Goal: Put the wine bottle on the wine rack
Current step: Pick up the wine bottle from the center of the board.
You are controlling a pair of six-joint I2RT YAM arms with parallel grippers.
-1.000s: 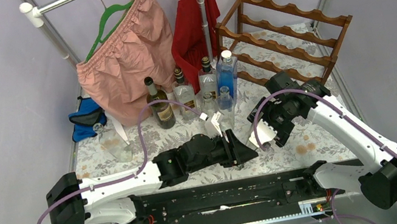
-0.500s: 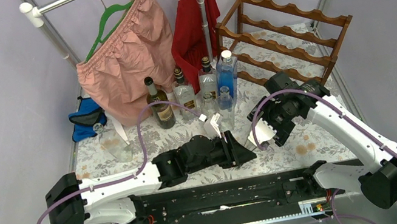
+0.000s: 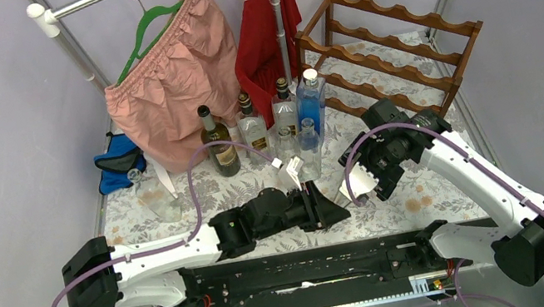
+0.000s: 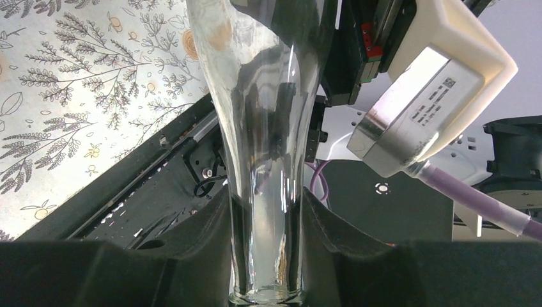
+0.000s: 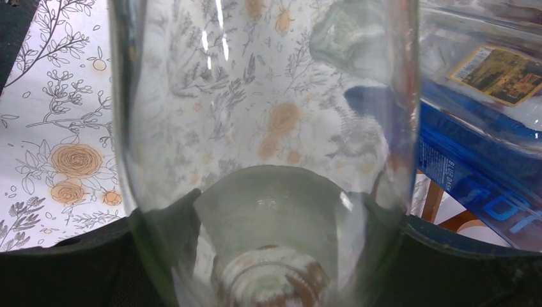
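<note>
Held lying between both grippers: a clear glass wine bottle (image 4: 265, 147), in front of the reddish-brown wooden wine rack (image 3: 394, 47) with wavy rails, apart from it and on none of its tiers. Pinched at the slim neck by the left gripper (image 4: 265, 214), black fingers (image 4: 211, 236) pressed to both sides of the glass. Clasped around the wide body by the right gripper (image 5: 275, 249), jaws spread broad against it. Below, on the rack's near side, a flowered tablecloth (image 3: 436, 194). Standing left of the rack, a blue bottle (image 3: 311, 104) and, further left, a dark green bottle (image 3: 221, 147).
</note>
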